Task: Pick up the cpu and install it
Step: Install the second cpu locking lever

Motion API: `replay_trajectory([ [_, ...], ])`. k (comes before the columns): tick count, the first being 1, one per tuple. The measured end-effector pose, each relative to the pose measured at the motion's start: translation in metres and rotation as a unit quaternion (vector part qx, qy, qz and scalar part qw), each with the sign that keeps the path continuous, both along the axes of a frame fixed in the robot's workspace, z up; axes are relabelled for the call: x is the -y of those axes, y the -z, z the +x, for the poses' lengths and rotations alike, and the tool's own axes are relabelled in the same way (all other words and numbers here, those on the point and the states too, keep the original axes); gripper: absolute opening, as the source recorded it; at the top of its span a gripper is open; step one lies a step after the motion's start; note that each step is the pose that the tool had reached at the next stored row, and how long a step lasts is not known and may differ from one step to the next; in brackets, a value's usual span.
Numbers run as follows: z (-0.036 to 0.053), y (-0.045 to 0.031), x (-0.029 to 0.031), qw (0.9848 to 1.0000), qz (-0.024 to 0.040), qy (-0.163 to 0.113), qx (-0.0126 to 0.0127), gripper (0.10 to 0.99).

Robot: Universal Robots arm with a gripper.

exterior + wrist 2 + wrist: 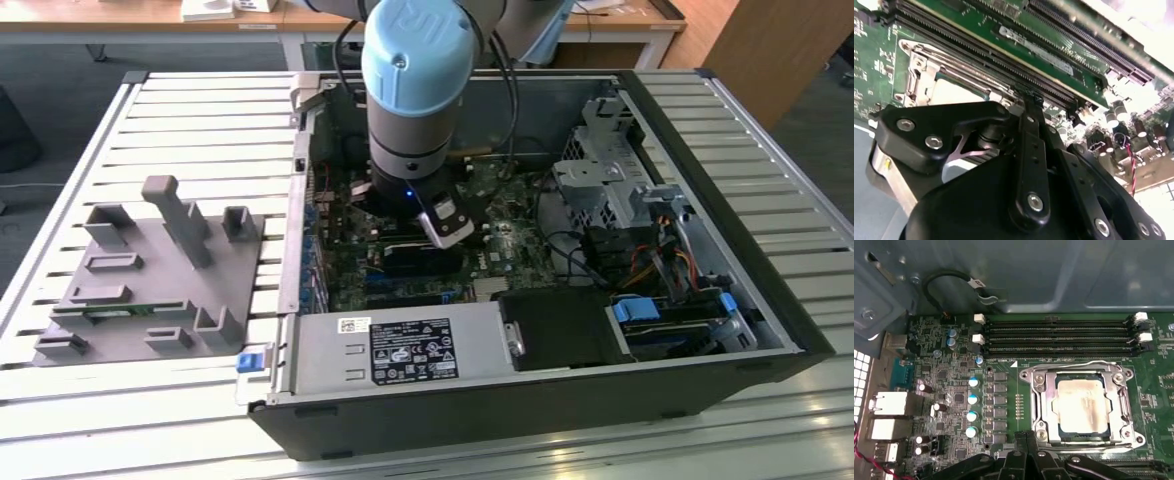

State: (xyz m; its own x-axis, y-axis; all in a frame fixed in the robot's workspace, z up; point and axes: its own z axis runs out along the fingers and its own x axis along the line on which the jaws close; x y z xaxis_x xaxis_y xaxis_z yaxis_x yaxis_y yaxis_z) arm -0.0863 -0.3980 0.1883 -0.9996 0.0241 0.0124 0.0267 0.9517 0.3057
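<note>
Gripper [1026, 440] hangs just above the motherboard with fingers pressed together, empty, while the cpu [1081, 405] already sits in its socket [1041, 405], so I'd check it's lying flat and square.

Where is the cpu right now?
In the first wrist view, the cpu sits inside the metal-framed socket on the motherboard, beside the memory slots.
</note>
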Motion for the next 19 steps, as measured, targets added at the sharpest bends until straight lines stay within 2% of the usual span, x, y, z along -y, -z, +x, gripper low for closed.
replay_trajectory([
  [3, -0.0007, -0.0002, -0.0002, 1.0, 0.0, 0.0, 0.0, 0.106],
  [5, -0.0008, -0.003, -0.0002, 1.0, 0.0002, 0.0, 0.0001, 0.106],
  [19, -0.0008, -0.0375, -0.0002, 1.0, 0.0001, 0.0, 0.0, 0.106],
])
